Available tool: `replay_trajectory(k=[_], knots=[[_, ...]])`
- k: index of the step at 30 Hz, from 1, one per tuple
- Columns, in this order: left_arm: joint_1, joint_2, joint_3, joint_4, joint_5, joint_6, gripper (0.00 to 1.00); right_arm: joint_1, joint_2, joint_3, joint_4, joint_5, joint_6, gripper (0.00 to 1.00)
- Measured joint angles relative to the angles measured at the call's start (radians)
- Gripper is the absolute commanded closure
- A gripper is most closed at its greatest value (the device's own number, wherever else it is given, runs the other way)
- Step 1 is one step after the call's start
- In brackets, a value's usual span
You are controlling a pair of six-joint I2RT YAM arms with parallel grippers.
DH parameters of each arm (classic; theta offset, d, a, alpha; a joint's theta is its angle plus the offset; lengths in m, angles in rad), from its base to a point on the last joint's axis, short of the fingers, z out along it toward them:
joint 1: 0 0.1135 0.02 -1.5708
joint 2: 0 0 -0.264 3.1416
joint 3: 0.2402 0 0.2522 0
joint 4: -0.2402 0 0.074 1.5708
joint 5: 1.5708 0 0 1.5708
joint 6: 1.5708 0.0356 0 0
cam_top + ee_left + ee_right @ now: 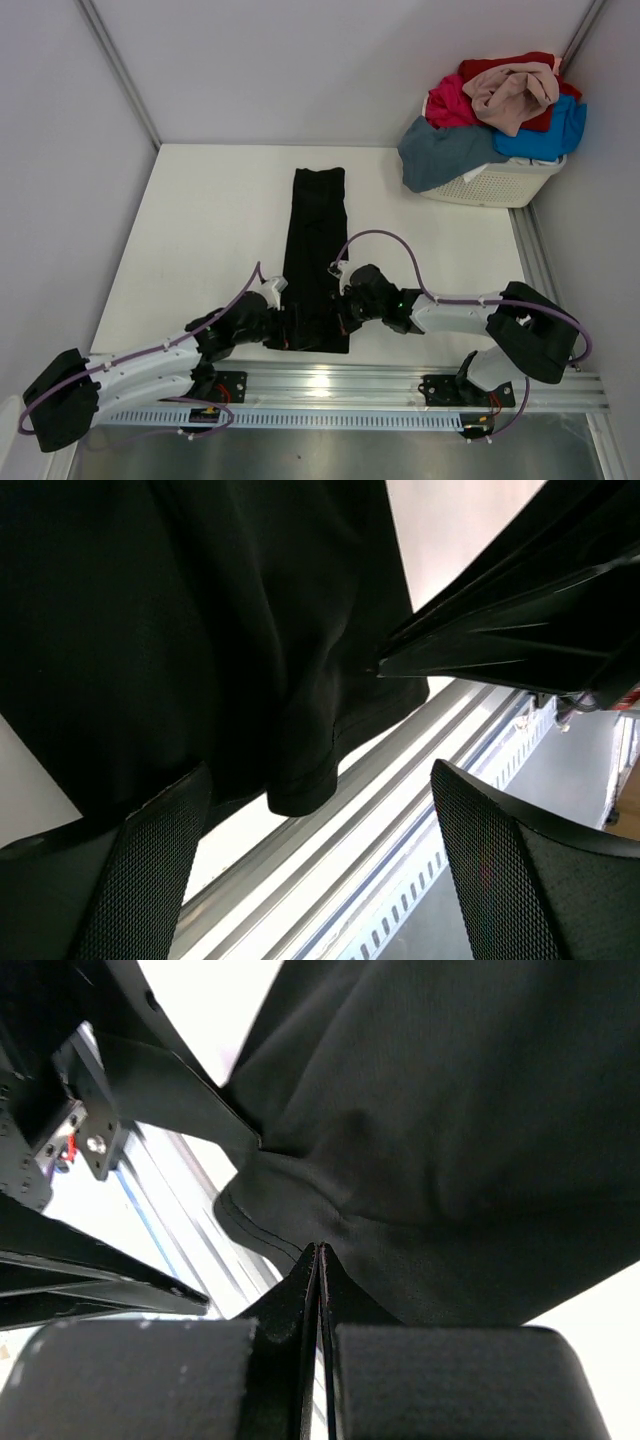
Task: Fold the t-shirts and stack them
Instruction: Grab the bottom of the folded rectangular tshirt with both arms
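- Left end effector (320, 880) of mine stands wide, holding nothing. Its meshed pads (150, 880) sit on either side of the near left corner of the black t-shirt (318, 230).
- On my other arm, the right end effector (318, 1260) is closed tight at the shirt's near hem. The cloth puckers toward its tips, so I read it as pinching the hem.
- That black t-shirt lies on the tabletop (210, 230) as a long narrow strip. It runs from close to the far edge down to the near edge, just by the metal rail (400, 385).
- At the far right corner, the white basket (500, 185) holds a heap of shirts: the red t-shirt (500, 68), magenta t-shirt (450, 105), beige-pink t-shirt (515, 95) and bright blue t-shirt (545, 135). The slate grey-blue t-shirt (445, 150) spills over its left rim.
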Motion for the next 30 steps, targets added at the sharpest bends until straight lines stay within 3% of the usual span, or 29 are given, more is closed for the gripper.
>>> replay_trajectory(k=[9,19,22,30], knots=[[0.001,-0.039,-0.026,0.001,0.056,-0.049,0.05,0.000,0.034,-0.008,-0.025,0.007,-0.013,1.00],[0.001,-0.492,0.017,-0.292,-0.002,-0.055,0.03,0.000,0.021,-0.008,-0.072,0.053,-0.019,1.00],[0.001,-0.462,0.057,-0.286,-0.030,-0.047,0.03,0.000,-0.018,-0.007,-0.066,0.070,-0.031,1.00],[0.001,-0.079,0.082,-0.204,-0.057,-0.019,0.03,0.000,0.080,0.024,0.019,0.065,-0.030,1.00]])
